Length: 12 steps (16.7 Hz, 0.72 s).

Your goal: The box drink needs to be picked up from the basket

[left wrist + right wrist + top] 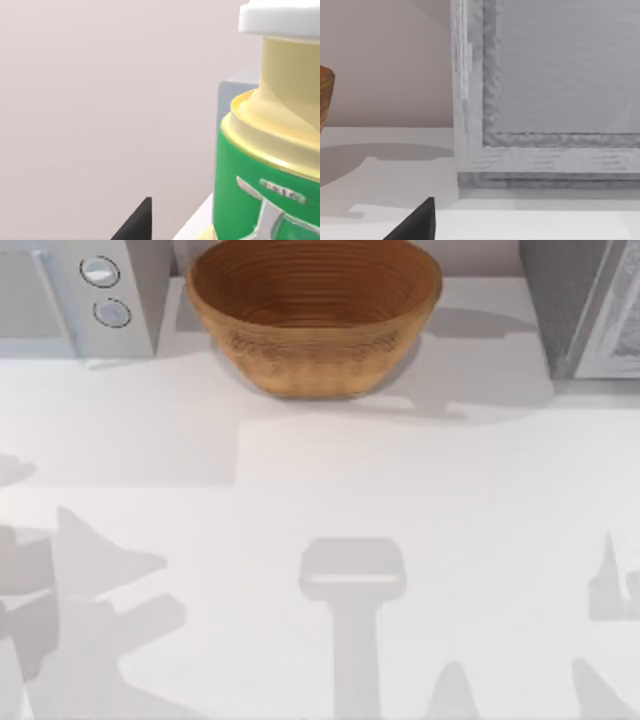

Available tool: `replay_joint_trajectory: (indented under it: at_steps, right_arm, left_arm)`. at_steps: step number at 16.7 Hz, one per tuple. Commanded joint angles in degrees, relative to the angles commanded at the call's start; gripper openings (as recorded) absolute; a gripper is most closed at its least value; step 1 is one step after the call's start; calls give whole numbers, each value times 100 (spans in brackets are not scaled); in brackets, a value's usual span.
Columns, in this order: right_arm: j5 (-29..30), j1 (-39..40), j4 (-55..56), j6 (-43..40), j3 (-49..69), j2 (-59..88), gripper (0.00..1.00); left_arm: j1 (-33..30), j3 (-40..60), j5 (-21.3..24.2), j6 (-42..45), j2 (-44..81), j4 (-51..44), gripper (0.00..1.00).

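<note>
The left tool [136, 224] showed as a dark wedge at the edge of the left wrist view, and I could not tell whether it was released or clenched. Close beside it stood a pale-yellow container [270, 165] with a green label and a white cap. A grey box edge rose just behind the container, and a plain pinkish wall lay beyond. That container was round and not the box drink, and the drink's place could not be told.

The right tool [417, 224] showed as a like dark wedge in the right wrist view, its state also not to be told. It faced a grey framed cabinet [545, 100] standing on the white desk [380, 175], with a sliver of the basket at the picture's edge.

From above, the basket [314, 345] sat upright at the far middle of the desk [320, 500], its ringed ribbing open to view. The grey microwave [75, 295] with two round knobs stood at the far left, just beside the basket. The grey cabinet stood at the far right, apart from the basket. Soft grey shadows lay across the near half of the desk.
</note>
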Motion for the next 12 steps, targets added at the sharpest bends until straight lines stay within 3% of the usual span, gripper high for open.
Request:
replay_joint_trajectory:
  at_steps: [6, 12]
  right_arm:
    - [0, 0, 0, 0, 0, 0, 100]
    - [0, 0, 0, 0, 0, 0, 100]
  left_arm:
    - [27, 38, 28, -3, 262, 226, 0]
    - [27, 38, 28, -3, 262, 226, 45]
